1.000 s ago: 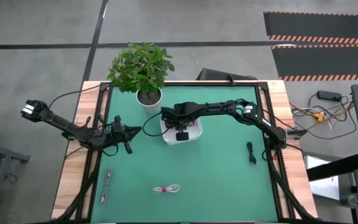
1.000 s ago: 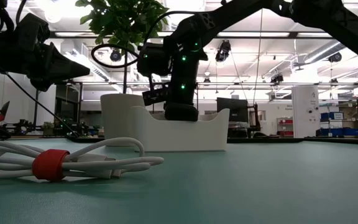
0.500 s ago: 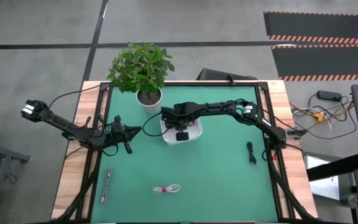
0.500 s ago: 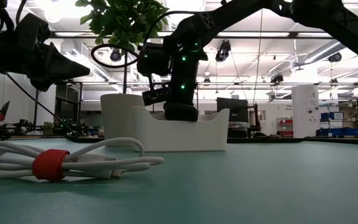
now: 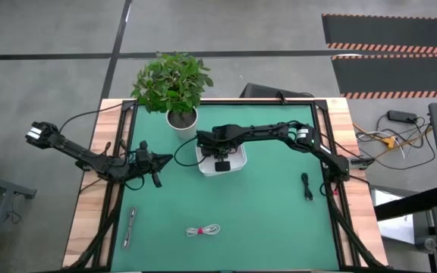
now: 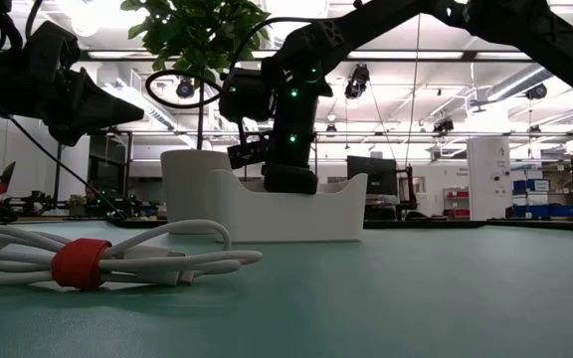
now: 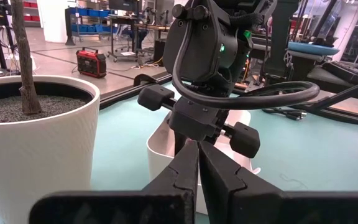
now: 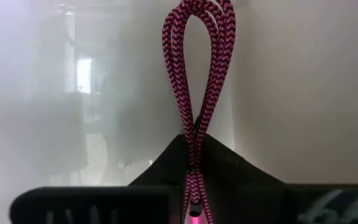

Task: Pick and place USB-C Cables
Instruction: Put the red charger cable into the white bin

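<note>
Right gripper (image 6: pixel 288 179) down in the white bin (image 6: pixel 338 214), pinching the pink and black braided cable (image 8: pixel 196 81) — loop could snag a finger on release. Left gripper (image 5: pixel 155 164) clenched, idle.

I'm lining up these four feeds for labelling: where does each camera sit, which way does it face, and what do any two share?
High: overhead, straight down on the table; both arms show.
Low: table height, level across the white cable to the white bin; arms enter above.
Left wrist: looks past the shut left gripper at the plant pot.
Right wrist: inside the bin, right gripper pinching the pink and black cable.
Shared: high and low both show the bin.
</note>
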`<action>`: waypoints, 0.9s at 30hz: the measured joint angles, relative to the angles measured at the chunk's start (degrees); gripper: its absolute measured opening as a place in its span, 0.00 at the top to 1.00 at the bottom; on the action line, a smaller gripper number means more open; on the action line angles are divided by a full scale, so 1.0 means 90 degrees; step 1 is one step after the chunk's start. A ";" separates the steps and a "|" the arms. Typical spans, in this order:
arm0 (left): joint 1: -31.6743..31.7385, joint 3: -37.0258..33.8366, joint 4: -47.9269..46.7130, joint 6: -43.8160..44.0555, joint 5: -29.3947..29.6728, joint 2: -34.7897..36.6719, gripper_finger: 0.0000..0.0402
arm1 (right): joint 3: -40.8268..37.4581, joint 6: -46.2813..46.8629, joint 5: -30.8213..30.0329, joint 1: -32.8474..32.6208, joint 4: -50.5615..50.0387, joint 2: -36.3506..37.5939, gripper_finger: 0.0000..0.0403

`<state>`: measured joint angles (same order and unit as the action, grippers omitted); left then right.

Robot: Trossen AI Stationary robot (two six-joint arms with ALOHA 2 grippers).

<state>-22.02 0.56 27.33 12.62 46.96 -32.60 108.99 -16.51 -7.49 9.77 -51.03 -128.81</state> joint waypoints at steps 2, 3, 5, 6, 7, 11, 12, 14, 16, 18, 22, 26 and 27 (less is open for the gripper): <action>0.0000 0.0000 0.0000 0.0000 0.0001 0.0000 1.00 | 0.0000 0.0002 0.0001 0.0001 -0.0002 0.0000 0.90; 0.0000 0.0000 0.0000 0.0000 0.0002 0.0000 1.00 | 0.0000 0.0002 0.0000 0.0000 0.0000 0.0000 0.88; 0.0000 0.0000 0.0000 0.0000 0.0000 0.0000 1.00 | 0.0000 0.0002 -0.0002 0.0000 0.0006 0.0000 0.85; 0.0000 0.0000 0.0000 0.0000 0.0001 0.0000 1.00 | 0.0000 0.0002 -0.0005 0.0001 0.0008 0.0000 0.83; 0.0000 0.0000 0.0000 0.0000 0.0001 0.0000 1.00 | 0.0000 0.0002 -0.0005 0.0001 0.0010 0.0000 0.82; 0.0000 0.0000 0.0000 0.0000 0.0002 0.0000 1.00 | 0.0000 0.0000 -0.0023 -0.0001 0.0012 0.0000 0.77; 0.0000 0.0000 0.0000 0.0000 0.0002 0.0000 1.00 | 0.0001 -0.0002 -0.0023 -0.0001 0.0012 0.0000 0.76; 0.0000 0.0000 0.0000 0.0000 0.0000 0.0000 1.00 | 0.0002 -0.0002 -0.0022 -0.0001 0.0015 0.0000 0.76; 0.0000 0.0000 0.0000 0.0000 0.0001 0.0000 1.00 | 0.0002 -0.0003 -0.0019 -0.0001 0.0012 0.0000 0.75; 0.0000 0.0000 0.0000 0.0000 0.0002 0.0000 1.00 | 0.0001 0.0000 -0.0019 -0.0001 0.0012 0.0000 0.75; 0.0000 0.0000 0.0000 0.0000 0.0000 0.0000 1.00 | 0.0085 0.0155 -0.0022 -0.0001 -0.0102 0.0015 0.75; -0.0001 0.0000 0.0000 0.0000 0.0001 0.0000 1.00 | 0.0305 0.0322 -0.0007 -0.0016 -0.0438 0.0034 0.75; -0.0001 0.0000 0.0002 -0.0001 0.0002 0.0000 1.00 | 0.0406 0.0351 -0.0007 -0.0016 -0.0567 0.0034 0.75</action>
<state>-22.03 0.56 27.35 12.61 46.98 -32.60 112.64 -13.35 -7.55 9.63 -56.13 -128.51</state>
